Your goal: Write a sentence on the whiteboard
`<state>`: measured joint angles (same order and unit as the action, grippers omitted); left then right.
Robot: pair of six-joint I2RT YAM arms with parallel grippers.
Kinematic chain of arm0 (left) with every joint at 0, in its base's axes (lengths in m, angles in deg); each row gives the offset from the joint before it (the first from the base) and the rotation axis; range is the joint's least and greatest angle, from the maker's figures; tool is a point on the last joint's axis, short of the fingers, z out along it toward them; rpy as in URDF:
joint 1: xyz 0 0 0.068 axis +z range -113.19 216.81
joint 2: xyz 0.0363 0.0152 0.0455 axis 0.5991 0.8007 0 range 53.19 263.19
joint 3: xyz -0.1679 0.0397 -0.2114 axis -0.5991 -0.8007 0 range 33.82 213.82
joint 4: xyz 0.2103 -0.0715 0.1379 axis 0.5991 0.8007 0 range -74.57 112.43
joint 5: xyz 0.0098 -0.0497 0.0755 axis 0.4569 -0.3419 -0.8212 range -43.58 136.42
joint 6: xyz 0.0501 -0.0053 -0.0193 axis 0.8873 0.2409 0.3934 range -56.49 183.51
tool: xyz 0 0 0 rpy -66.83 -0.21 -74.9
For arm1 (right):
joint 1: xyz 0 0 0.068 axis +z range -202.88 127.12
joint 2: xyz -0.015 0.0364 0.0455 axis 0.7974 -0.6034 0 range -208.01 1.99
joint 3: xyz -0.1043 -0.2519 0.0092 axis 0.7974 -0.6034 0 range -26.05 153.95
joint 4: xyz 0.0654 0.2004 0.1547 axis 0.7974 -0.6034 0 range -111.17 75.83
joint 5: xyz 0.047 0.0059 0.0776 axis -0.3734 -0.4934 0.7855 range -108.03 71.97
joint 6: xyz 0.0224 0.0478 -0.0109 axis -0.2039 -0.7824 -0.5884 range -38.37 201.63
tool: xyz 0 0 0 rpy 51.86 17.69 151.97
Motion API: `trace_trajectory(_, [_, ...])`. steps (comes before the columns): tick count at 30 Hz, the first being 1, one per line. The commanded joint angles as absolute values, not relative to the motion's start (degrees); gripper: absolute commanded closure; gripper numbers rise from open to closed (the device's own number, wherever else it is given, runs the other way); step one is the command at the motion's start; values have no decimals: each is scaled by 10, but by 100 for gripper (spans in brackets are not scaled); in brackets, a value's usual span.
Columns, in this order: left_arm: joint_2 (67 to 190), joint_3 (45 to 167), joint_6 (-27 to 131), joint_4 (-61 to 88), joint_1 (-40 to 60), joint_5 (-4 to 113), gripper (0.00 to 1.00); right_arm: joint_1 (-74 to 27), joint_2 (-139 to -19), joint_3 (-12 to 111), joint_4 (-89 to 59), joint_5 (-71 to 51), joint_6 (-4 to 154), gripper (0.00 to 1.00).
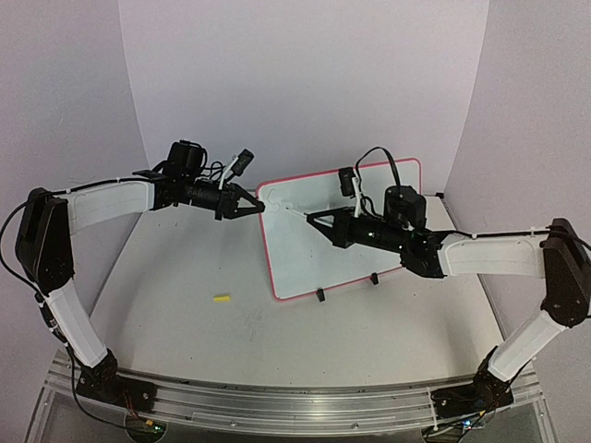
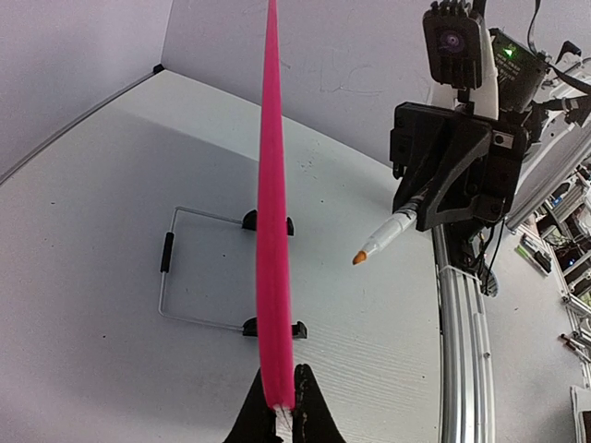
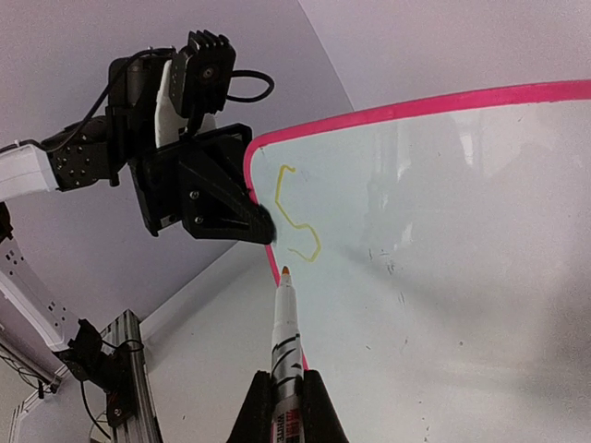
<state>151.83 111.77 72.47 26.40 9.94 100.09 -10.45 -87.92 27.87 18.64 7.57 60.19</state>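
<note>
1. Right gripper (image 3: pixel 286 392) is clenched on my marker (image 3: pixel 284 323), whose long axis points off my fingers at the whiteboard (image 3: pixel 443 231).
2. Its tip sits just under the sentence (image 3: pixel 297 214), only one yellow stroke so far, by the board's top-left corner. Can't tell if it touches.
3. My left gripper (image 2: pixel 282 406) is clamped on the pink left rim.
4. Board stands propped toward the table's (image 1: pixel 185 277) far right. Writing likely runs rightward, away from my left jaws, so it's the right arm's job.

The rectangular whiteboard (image 1: pixel 294 263), white with a thin pink-red rim and rounded corners, stands tilted on small black feet (image 1: pixel 320 295) toward the table's (image 1: pixel 185 268) far right. The sentence (image 3: pixel 297 221) is a single yellow S-shaped stroke near the upper left corner.
</note>
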Motion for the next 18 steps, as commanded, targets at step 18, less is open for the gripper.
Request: trace_trajectory(18, [1502, 1116, 749, 285, 96, 981, 100, -105, -939, 351, 193, 47, 625, 100])
